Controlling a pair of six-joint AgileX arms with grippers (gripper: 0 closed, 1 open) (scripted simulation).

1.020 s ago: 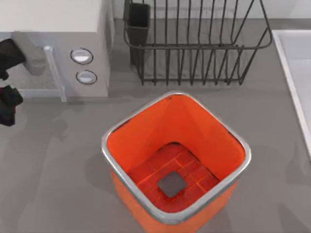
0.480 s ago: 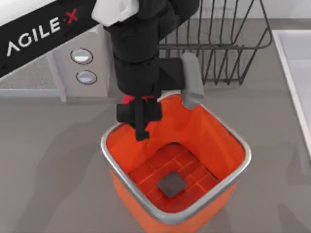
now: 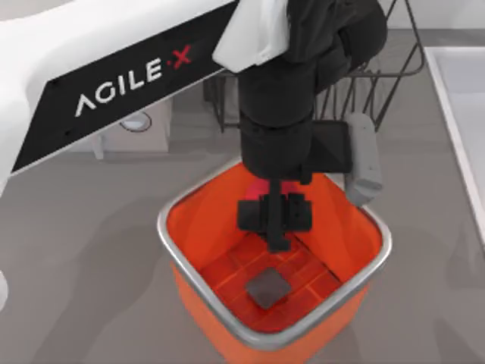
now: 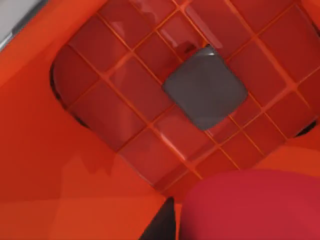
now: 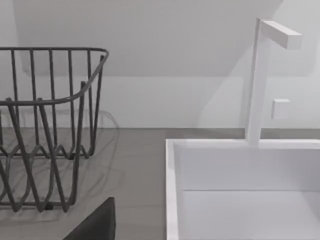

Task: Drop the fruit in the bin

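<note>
The orange bin (image 3: 182, 262) with its silver rim stands at the front middle of the table. My left gripper (image 3: 276, 227) hangs inside the bin's opening, over the gridded floor, shut on the fruit (image 3: 260, 189), a glossy red rounded piece. In the left wrist view the fruit (image 4: 250, 205) bulges in close, held above the bin floor (image 4: 125, 95). A dark grey square pad (image 3: 267, 288) lies on that floor, just in front of the gripper. My right arm is parked off to the right; a dark part of its gripper (image 5: 95, 225) shows in the right wrist view.
A black wire rack (image 3: 379, 68) stands behind the bin. A white sink (image 3: 462, 114) runs along the right edge, with a white faucet (image 5: 257, 80). A white appliance with a round knob (image 3: 136, 121) sits at the back left.
My left arm swung in from the left edge, reached the bin's back rim with the fruit, then moved right and forward over the bin's middle.
</note>
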